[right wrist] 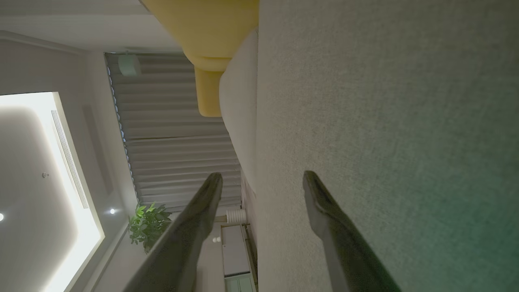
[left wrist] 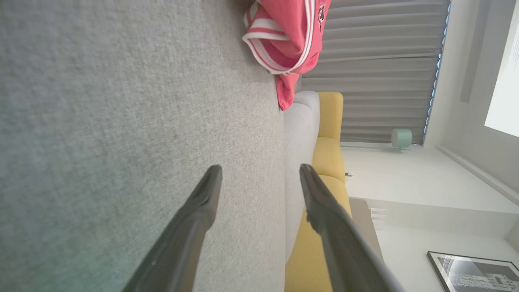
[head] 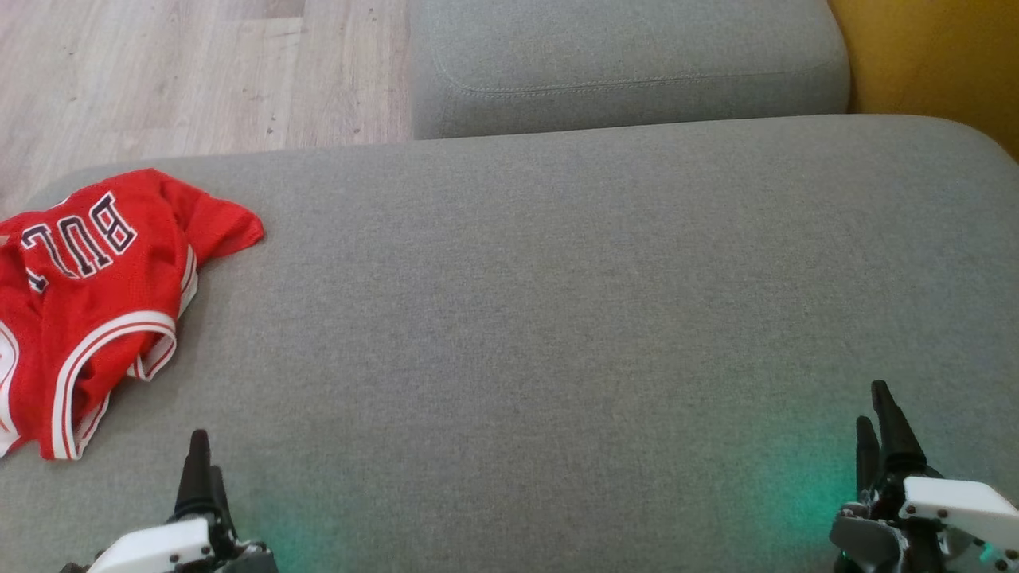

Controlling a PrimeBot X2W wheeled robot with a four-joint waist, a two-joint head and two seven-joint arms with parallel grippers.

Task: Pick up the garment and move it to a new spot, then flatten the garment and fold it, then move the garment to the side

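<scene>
The garment (head: 95, 302) is a red basketball jersey with white trim and dark lettering, lying crumpled at the left edge of the grey sofa seat (head: 557, 318). In the left wrist view the garment (left wrist: 288, 36) shows at the top, well beyond the fingers. My left gripper (head: 199, 469) sits at the lower left, just right of the jersey's near hem and apart from it, open and empty (left wrist: 259, 174). My right gripper (head: 876, 414) rests at the lower right, far from the jersey, also open with nothing between its fingers (right wrist: 261, 180).
A second grey cushion (head: 629, 64) lies beyond the seat, with wooden floor (head: 159, 72) at the far left and a yellow sofa part (head: 931, 56) at the far right. Curtains (left wrist: 381, 61) and a white wall show in the wrist views.
</scene>
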